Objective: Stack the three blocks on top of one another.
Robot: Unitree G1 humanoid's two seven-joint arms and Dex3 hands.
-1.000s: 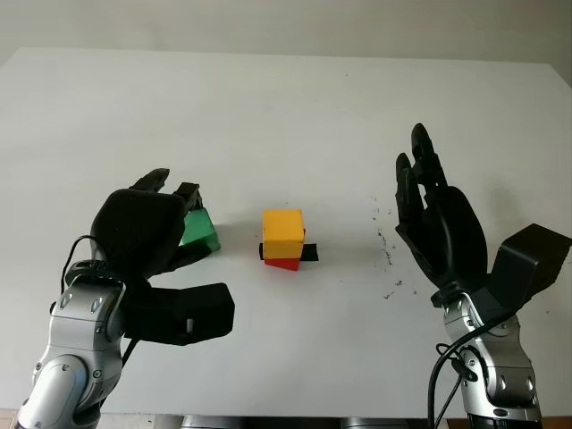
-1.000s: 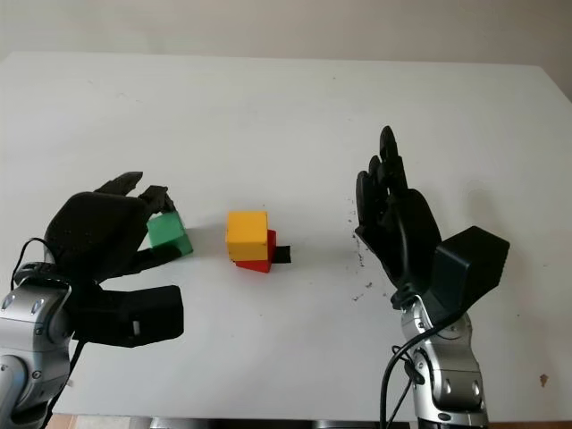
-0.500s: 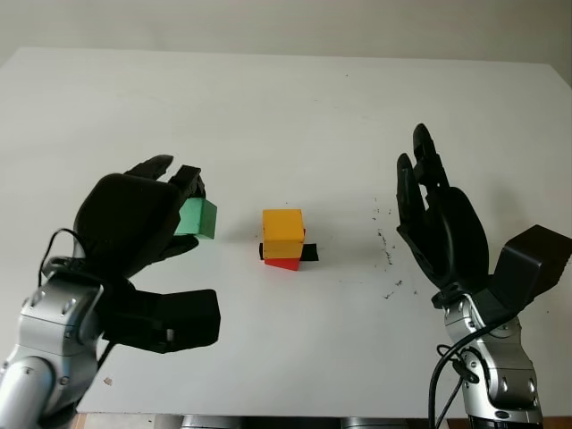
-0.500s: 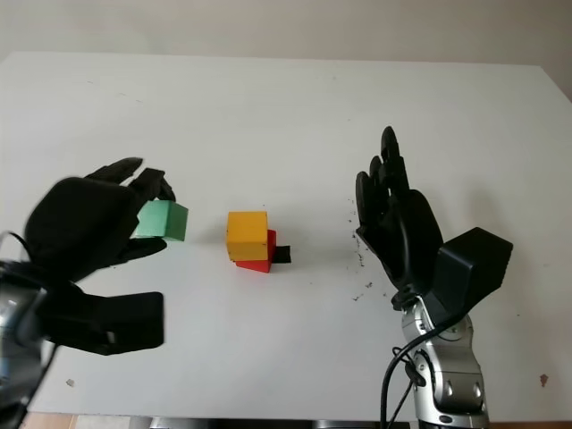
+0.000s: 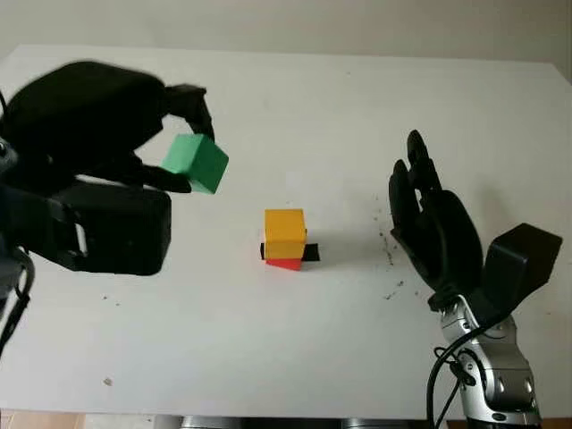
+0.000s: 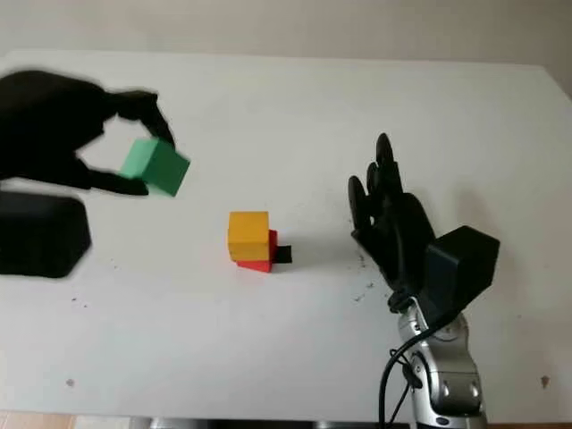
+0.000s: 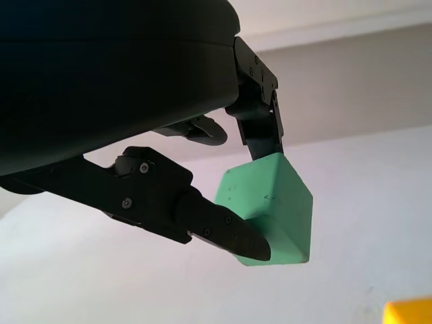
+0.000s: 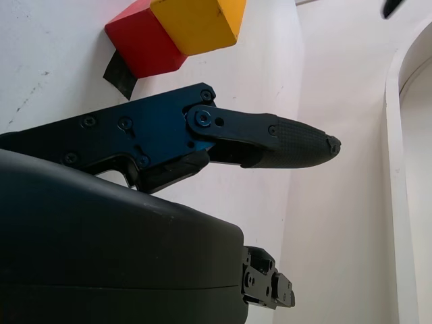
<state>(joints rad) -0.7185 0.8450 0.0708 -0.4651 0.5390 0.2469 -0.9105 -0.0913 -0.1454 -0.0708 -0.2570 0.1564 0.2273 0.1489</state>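
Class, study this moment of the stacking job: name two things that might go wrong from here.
1. The left hand pinches the green block tilted, by its fingertips; it may slip or land crooked.
2. The yellow block sits offset on the red block, so a hard placement might topple the pair. The right hand, open beside them, offers no support.

Two eye cameras sit on the robot's head, side by side, and look forward and down at the white counter (image 5: pixel 295 349). They share nearly the same scene. Each wrist camera sits very close to its own black hand. Both wrist cameras and both eye cameras see the yellow block (image 5: pixel 285 233).
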